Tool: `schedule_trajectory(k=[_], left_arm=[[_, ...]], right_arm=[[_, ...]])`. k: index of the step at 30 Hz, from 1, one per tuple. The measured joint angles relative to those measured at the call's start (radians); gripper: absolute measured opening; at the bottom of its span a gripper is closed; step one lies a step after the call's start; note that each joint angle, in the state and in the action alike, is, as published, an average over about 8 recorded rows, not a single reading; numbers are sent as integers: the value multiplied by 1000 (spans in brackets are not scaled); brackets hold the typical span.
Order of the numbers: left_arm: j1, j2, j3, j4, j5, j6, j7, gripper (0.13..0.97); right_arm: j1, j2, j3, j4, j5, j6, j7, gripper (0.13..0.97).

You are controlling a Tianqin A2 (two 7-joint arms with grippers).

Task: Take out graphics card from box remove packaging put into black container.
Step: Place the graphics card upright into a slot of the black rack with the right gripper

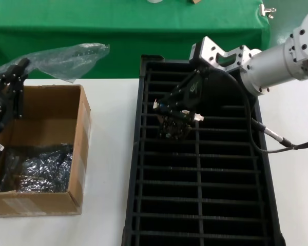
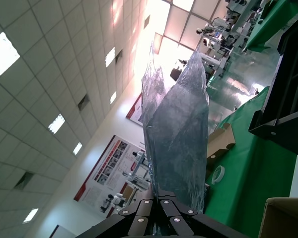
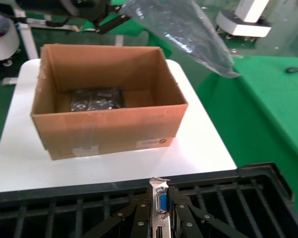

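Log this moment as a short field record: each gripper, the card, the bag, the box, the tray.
left gripper: shut on the packaging, held above the box's far edge
right gripper: shut on the graphics card, over the tray's upper slots
graphics card: out of its bag, bracket with blue port visible
box: open, on the white table, bagged bundles still inside
black container: right of the box, slots shown hold no cards

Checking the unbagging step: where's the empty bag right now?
In the head view the packaging is held up by the left pincer, above the far left corner of the box, left of the black container.
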Motion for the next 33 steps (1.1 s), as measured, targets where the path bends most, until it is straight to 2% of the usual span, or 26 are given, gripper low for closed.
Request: schedule_trajectory(k=[21,30,33], left_arm=[[-8,-10,1,23,3,22,3,138],[-16,-15,3,38,2,37,3,138],[-16,-14,5,31,3,36,-2,138]], right_arm=[[36,-72,-15,-133,25,-34,-120,200],[2,-56,-14,-39,7,-9,-65,226],[-18,-42,-9,13,1,4,-39,267]])
